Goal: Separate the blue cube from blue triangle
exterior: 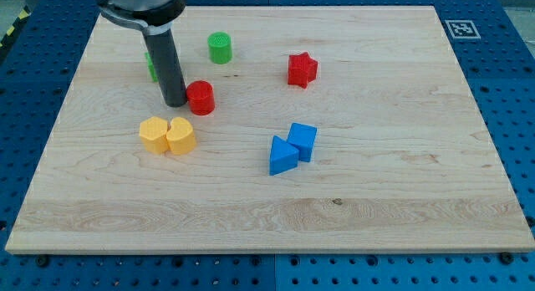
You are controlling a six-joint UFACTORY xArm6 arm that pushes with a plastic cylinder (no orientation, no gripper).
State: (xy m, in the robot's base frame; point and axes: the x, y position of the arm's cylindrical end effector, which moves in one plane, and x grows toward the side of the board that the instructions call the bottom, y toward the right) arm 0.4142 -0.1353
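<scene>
Camera view: my tip [176, 102] w/ no jaws, touching red cylinder [201, 98] on its left. Blue cube [303, 140] touches blue triangle [282, 155], centre-right, well apart from tip.

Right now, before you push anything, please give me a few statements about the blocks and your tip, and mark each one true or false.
1. The blue cube touches the blue triangle. True.
2. My tip rests against the blue cube. False: it stands beside the red cylinder.
3. The red star lies toward the view's top from the blue pair. True.
4. The two yellow blocks lie far apart. False: they touch.
</scene>
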